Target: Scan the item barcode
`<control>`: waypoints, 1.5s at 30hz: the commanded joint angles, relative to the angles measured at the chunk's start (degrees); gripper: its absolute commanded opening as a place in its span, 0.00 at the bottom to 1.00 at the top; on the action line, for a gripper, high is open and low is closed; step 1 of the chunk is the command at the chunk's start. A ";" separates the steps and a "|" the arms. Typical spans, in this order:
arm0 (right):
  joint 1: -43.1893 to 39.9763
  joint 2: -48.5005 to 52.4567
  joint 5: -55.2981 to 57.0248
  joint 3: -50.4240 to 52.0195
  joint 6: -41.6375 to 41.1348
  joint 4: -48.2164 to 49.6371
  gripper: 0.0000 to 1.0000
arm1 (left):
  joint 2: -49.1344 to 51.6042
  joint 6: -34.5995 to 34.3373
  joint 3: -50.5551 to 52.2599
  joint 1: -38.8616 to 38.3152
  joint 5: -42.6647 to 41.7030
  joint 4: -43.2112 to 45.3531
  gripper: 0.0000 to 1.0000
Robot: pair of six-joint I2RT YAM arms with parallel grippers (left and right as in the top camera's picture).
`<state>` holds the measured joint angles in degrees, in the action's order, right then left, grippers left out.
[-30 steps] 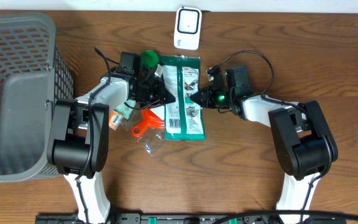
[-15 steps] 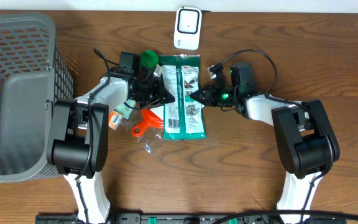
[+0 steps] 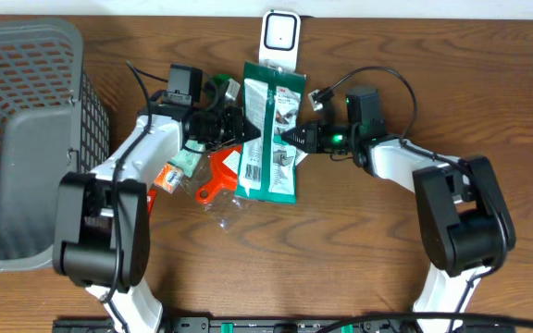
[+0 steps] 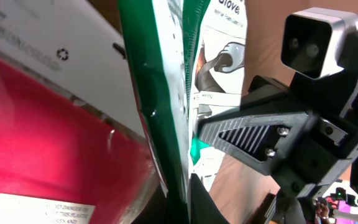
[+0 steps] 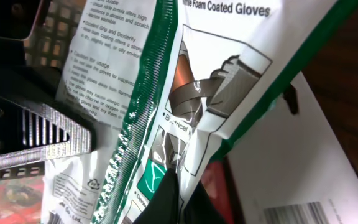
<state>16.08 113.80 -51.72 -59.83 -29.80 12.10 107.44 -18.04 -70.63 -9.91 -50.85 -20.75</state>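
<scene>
- stage: the green-and-white plastic glove packet (image 3: 266, 171) is being held between both arms near the far edge of the brown wooden desk (image 3: 359, 268), its top end lying just beside the white rectangular scanner (image 3: 280, 37).
- remaining: the pick-up is looking done; presenting the barcode is probably left, and no read is showing.
- left gripper (image 3: 251, 137): fingers pressing together, pinching the packet's left edge.
- right gripper (image 3: 285, 139): likewise pinching the right edge.
</scene>
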 commanded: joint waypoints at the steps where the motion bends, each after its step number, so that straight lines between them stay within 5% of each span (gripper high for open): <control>1: 0.09 -3.65 -4.33 -0.07 -0.39 0.07 0.01 | -1.25 -0.20 0.11 -0.20 -0.57 0.31 0.07; 45: -1.05 -23.61 -5.73 -0.07 -0.02 -7.43 0.01 | -16.98 -5.25 0.09 -0.52 0.20 0.31 0.07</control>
<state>14.96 92.31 -55.64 -59.83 -29.56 4.54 93.54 -22.55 -70.63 -10.24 -50.83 -20.58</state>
